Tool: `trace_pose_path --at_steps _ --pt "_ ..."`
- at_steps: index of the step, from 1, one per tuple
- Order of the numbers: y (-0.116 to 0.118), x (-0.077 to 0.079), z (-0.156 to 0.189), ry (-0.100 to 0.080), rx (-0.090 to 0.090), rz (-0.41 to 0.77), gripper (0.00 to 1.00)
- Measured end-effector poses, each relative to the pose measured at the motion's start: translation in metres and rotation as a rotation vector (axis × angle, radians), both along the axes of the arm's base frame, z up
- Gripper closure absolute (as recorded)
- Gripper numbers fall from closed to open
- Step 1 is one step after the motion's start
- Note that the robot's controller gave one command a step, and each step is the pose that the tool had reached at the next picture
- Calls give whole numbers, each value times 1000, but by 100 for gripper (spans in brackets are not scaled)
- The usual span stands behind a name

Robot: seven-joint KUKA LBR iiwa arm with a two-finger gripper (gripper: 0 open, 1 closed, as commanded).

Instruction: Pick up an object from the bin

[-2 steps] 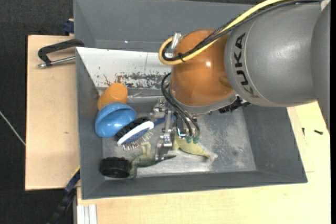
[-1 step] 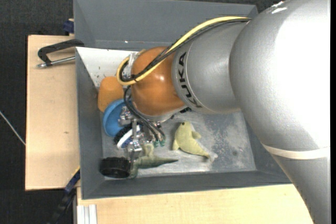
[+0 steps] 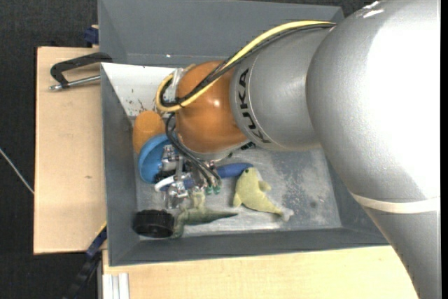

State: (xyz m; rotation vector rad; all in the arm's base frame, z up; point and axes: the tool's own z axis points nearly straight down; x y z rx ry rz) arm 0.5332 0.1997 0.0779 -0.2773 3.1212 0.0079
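Green toy [image 3: 206, 216] lies flat on the floor of the bin [image 3: 210, 31], close along the wall at the bottom of the view; its left end sits right under the gripper [image 3: 183, 194], so I judge it the likeliest pick. Whether the gripper is released or clenched I cannot tell; the orange cover [image 3: 206, 108] on the wrist hides much of it. To do this well, the descent should go straight down and low, because the toy is so flat, and the grip should close across its narrow body, not along it. A black round thing [image 3: 152, 223] lies just beside the toy's left end and should not be caught with it. A blue disc [image 3: 148, 159] and an orange thing [image 3: 145, 126] lie further left; a pale yellow fish toy [image 3: 255, 194] lies to the right. The green toy itself is dull olive, long and slender, tapering like a lizard's tail; probably soft rubber.
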Motion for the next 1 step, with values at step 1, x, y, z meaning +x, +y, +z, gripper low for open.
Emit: trace_pose_path --at_steps 1 --pt "-2 0 149 -5 1 -47 100"
